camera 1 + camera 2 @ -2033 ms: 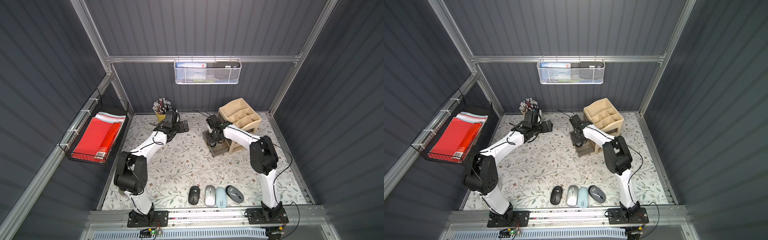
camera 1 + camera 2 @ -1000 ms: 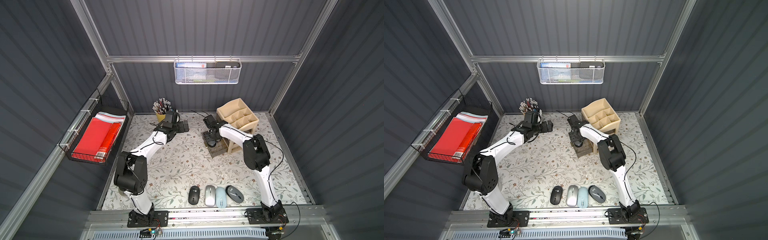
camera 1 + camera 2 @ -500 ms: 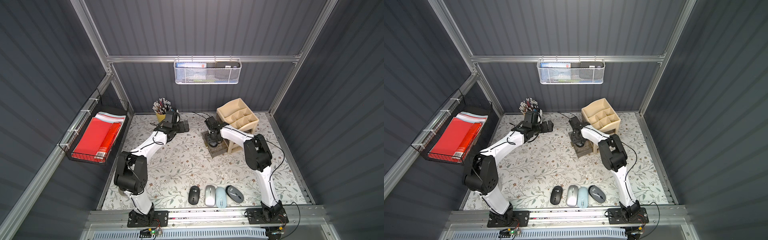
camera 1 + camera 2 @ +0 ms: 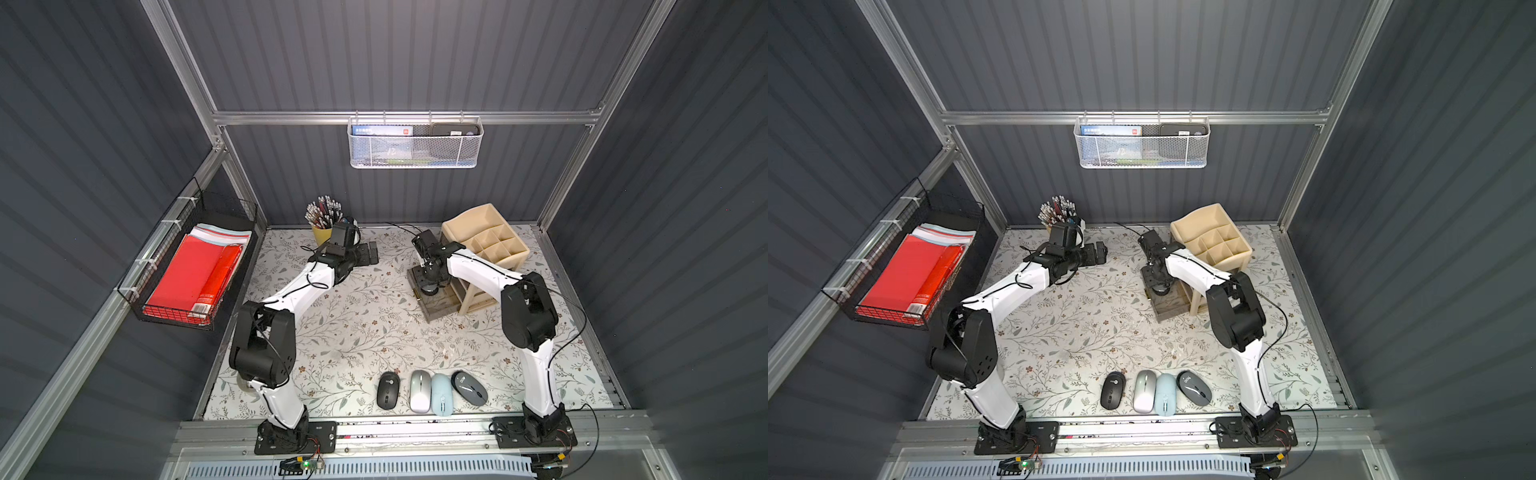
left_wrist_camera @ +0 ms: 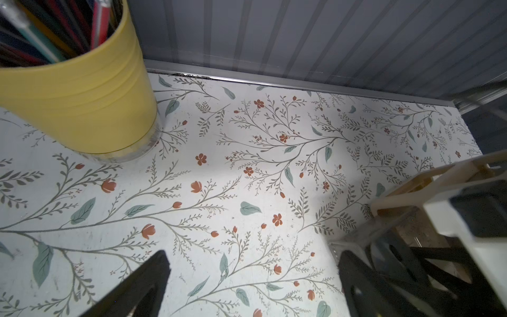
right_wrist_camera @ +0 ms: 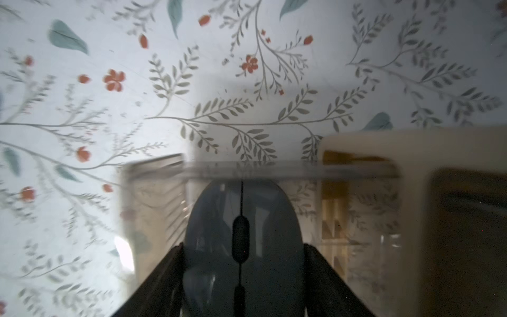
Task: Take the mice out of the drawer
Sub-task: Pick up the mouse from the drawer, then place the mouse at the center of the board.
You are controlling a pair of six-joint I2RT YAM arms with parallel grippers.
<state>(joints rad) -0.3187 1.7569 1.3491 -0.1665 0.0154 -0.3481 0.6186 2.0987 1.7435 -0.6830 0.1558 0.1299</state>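
The dark grey oval mouse lies in the clear plastic drawer, which is pulled out toward the left from the beige compartmented organiser at the far right of the bench. The right gripper reaches down into the drawer, its black fingers pinching the mouse across its two long flanks. To lift well, I judge the pinch should sit at the widest part of the body, since the smooth rounded shell could slip from a grip set toward either tapered end. The mouse should then rise straight up past the drawer's front wall before swinging nearward, so the light drawer is not dragged. The mouse is glossy and slate-toned, with a dark scroll wheel on a thin centre seam; I cannot tell whether it is clear of the drawer floor. At the near edge four others lie in a row: a black mouse, a silver-white mouse, a pale blue mouse and a dark grey mouse with a white logo. The left gripper hovers far left beside the yellow cup of pencils, its fingers spread wide and empty.
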